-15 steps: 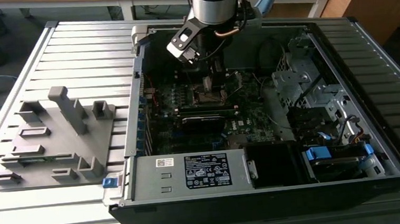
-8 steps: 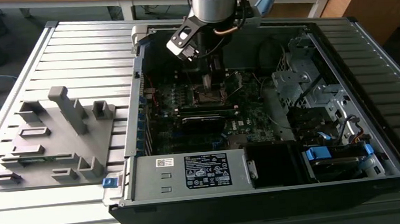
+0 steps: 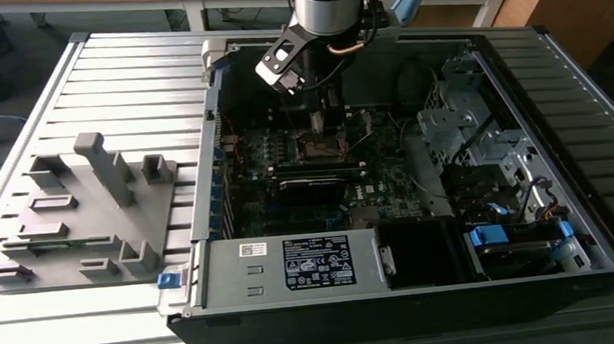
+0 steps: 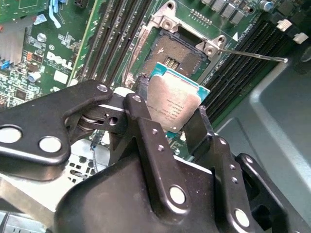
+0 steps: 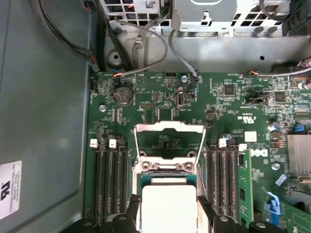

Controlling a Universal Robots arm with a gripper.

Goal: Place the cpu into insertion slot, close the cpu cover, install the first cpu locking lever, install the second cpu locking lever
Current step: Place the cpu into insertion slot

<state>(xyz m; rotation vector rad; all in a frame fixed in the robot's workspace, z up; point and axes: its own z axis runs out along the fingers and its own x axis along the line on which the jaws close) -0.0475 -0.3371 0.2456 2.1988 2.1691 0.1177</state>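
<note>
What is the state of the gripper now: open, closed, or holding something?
Gripper: closed on the cpu, holding it by two opposite edges over the insertion slot.

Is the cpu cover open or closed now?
Open. In the first wrist view the cpu cover stands swung back from the insertion slot; the gripper holds the cpu over it.

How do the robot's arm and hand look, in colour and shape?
The arm is a silver-grey cylinder with a thin cable looped under it. The hand is matte black: flat linked bars with silver rivets and two slim fingers.
</note>
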